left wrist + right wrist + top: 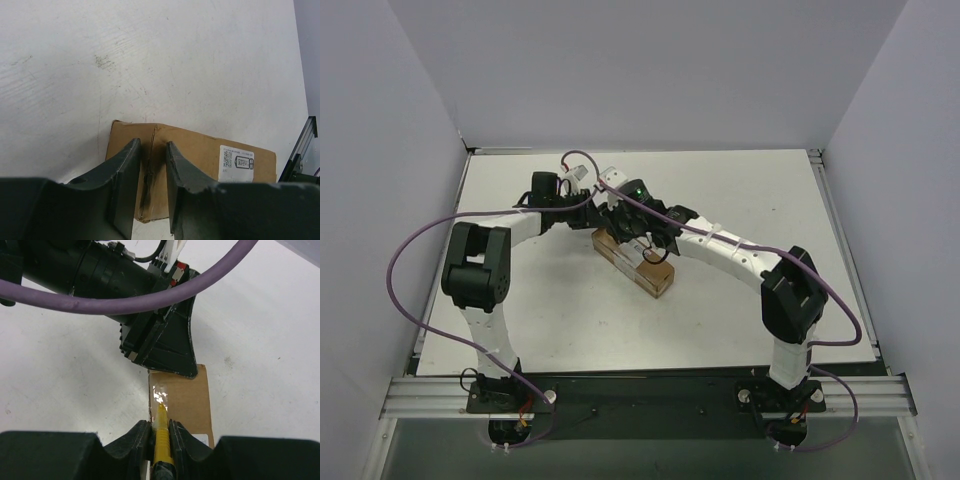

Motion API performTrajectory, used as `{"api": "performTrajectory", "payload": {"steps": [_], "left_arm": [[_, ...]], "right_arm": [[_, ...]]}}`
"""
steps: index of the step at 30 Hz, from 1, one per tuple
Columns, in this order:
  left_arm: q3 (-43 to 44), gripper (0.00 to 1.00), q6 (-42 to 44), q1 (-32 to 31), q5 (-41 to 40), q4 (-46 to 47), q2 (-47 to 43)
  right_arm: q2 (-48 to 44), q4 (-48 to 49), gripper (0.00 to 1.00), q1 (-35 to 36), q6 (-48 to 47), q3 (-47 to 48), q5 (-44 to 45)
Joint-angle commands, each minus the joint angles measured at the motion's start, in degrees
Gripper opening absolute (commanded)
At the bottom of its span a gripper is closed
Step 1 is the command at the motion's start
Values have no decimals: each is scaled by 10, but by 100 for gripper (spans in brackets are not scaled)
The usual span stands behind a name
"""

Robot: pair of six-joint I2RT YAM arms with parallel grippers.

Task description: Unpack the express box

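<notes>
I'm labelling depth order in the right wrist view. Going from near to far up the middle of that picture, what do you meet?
right gripper, shut on the yellow utility knife → express box with its taped seam → left gripper at the box's far end, behind the purple cable

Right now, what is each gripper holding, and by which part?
Right gripper clamps the yellow knife by its body. Left gripper grips nothing; it sits over the box end.
</notes>
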Motion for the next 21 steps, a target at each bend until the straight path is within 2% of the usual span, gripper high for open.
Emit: {"api": "performTrajectory", "payload": {"steps": [1, 21], "left_arm": [[-26, 36, 11, -1, -57, -33, -9], [-29, 34, 17, -1, -54, -34, 0]], "right_arm": [[-11, 26, 0, 13, -6, -18, 0], [-39, 81, 0, 33, -105, -61, -26]]}}
